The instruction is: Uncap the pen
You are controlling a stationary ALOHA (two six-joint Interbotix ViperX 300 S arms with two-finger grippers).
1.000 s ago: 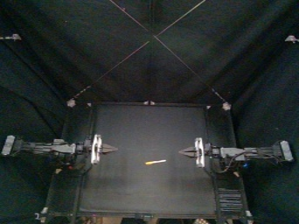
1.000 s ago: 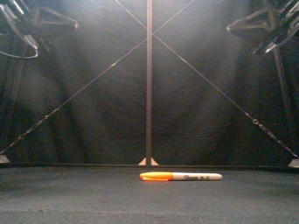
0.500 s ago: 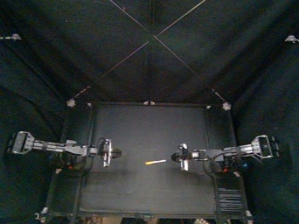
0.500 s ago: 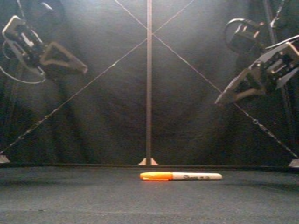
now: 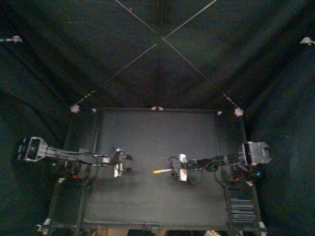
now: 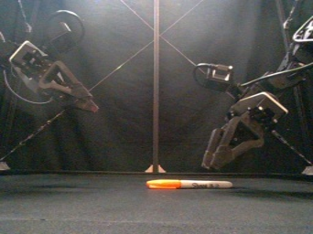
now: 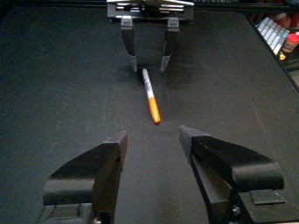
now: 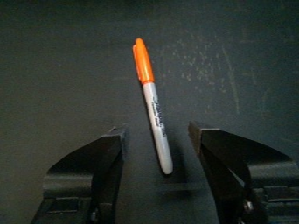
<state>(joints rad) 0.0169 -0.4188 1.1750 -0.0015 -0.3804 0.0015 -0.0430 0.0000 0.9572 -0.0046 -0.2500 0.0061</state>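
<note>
Top view, pen: lying flat on the table, in the front half near the middle, between the two grippers.
Top view, left gripper: left of the pen, clearly apart from it.
Top view, right gripper: just beside the pen's right end; cannot tell whether touching.
Front view, pen: orange cap toward the left, white barrel toward the right.
Front view, grippers: both above the table, tilted down toward the middle, the right one lower.
Left wrist view, left gripper: jaws spread, holding nothing; pen beyond them, cap end nearer.
Right wrist view, right gripper: jaws spread, holding nothing; barrel end seen between them.
</note>
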